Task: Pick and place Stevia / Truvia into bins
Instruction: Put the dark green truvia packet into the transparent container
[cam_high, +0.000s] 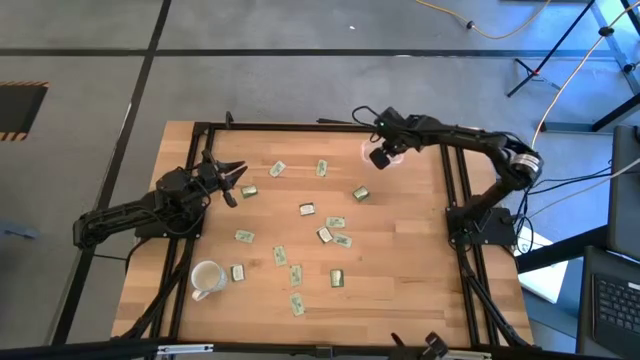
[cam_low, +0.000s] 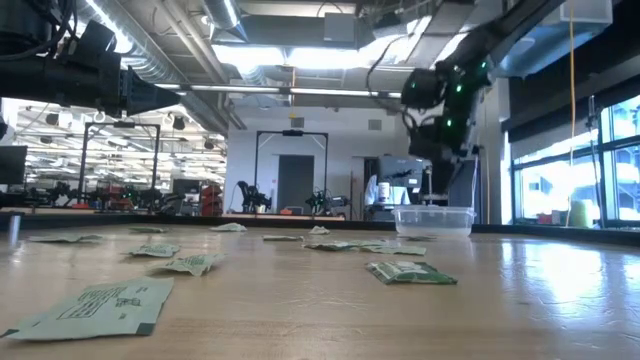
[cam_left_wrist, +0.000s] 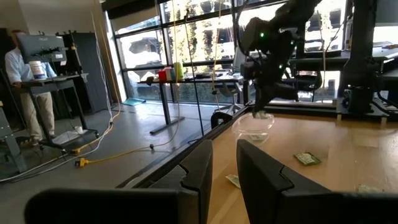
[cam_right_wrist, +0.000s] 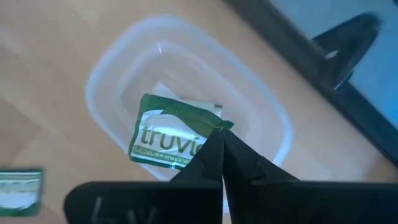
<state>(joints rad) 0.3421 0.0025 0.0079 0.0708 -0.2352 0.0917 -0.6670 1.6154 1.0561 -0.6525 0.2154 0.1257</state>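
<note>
Placing step: my right claw (cam_right_wrist: 219, 144) hangs over the small clear shallow plastic tub (cam_right_wrist: 112, 56) at the worktop's far right corner, fingertips pressed together on one corner of a pale green and white paper Truvia sachet (cam_right_wrist: 165, 140). Next move, as I judge it, is to spread and drop it squarely inside. I can see at least one other sachet in the tub; my left claw (cam_high: 232, 180) waits at the left edge, part spread, holding nothing, other sachets (cam_high: 306, 209) scattered mid-worktop.
</note>
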